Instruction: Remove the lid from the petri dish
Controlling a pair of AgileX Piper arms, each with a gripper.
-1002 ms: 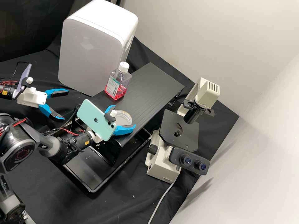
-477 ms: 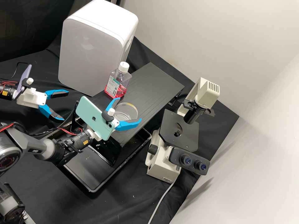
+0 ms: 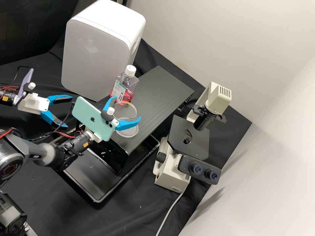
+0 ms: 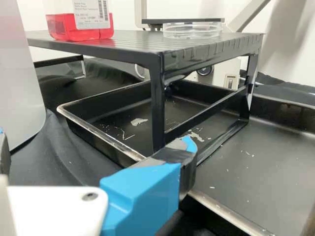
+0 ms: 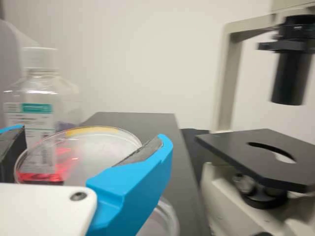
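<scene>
- Black cloth covers the bench, where a black rack stands in a tray.
- From 8 o'clock the right arm reaches over the rack. The right gripper is clamped on the lid by its rim, clear above the dish base (which sits near the rack's 6 o'clock edge).
- At 9 o'clock of the lid hangs the left gripper, jaws spread and holding nothing.
- A flask stands close at 11 o'clock of the lid, and a microscope well apart at 4 o'clock. Bare rack lies toward 2 o'clock.
- The left wrist view sees the dish base side-on atop the rack; the right wrist view shows the flask's red through the lid.
</scene>
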